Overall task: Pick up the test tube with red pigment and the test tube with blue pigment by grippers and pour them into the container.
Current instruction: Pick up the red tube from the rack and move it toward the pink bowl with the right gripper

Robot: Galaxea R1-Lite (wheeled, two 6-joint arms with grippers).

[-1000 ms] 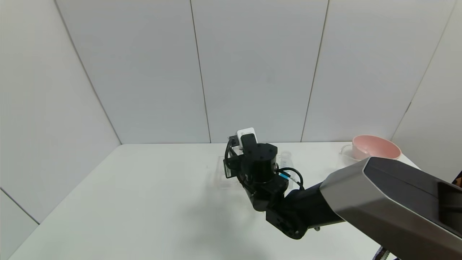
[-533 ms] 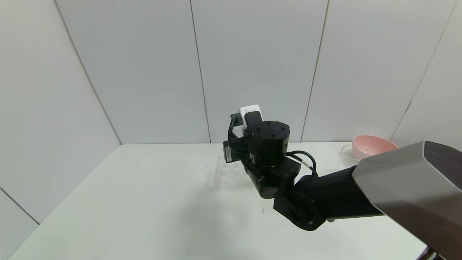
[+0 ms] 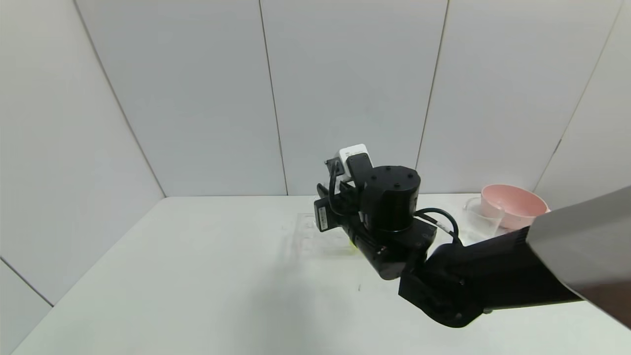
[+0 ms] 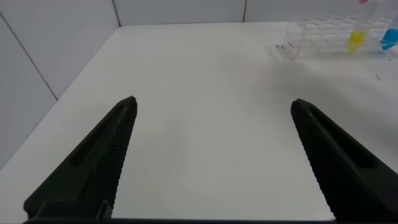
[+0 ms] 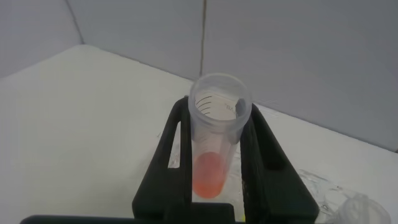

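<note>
One red tube point(image 5: 213, 155) clamped, right gripper point(image 5: 214, 140) cropped

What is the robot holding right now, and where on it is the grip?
The right gripper holds the test tube with red pigment, clamped around its body below the rim. The left gripper is open and holds nothing.

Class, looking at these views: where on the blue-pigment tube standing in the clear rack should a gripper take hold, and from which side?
Grip the blue-pigment tube on its clear upper wall, coming from above: it seems upright in the rack, beside a yellow tube.
</note>
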